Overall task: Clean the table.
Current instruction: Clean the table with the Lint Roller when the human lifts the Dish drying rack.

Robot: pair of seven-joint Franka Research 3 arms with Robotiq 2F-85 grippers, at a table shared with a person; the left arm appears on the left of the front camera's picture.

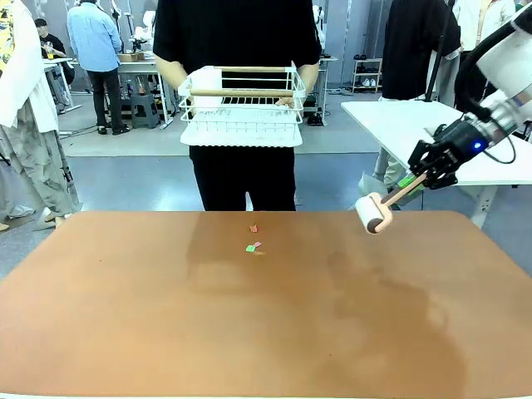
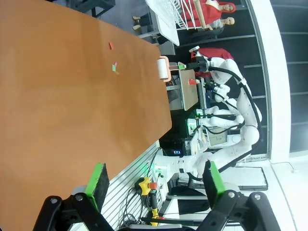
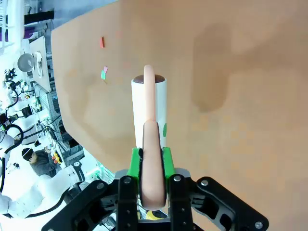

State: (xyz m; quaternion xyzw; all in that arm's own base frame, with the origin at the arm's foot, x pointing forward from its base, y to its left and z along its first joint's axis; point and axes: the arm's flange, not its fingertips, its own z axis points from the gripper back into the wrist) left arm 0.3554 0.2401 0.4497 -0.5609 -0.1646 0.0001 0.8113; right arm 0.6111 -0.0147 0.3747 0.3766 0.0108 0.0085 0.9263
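The reddish-brown table (image 1: 249, 332) carries a few small paper scraps near its far middle: a red one (image 1: 253, 228) and a green-and-pink one (image 1: 253, 247). My right gripper (image 1: 428, 170) is shut on the pink handle of a lint roller (image 1: 371, 214), whose white roll hangs just above the table's far right edge. In the right wrist view the roller (image 3: 149, 108) points away from the gripper (image 3: 150, 163) over the table (image 3: 240, 96), right of the scraps (image 3: 104, 73). My left gripper (image 2: 156, 185) is open and holds nothing, above the table (image 2: 57, 96).
A person stands at the far side holding a white wire rack (image 1: 241, 108) with both hands, above the table's edge. A white-topped table (image 1: 416, 125) stands behind at the right. Other people stand at the back left.
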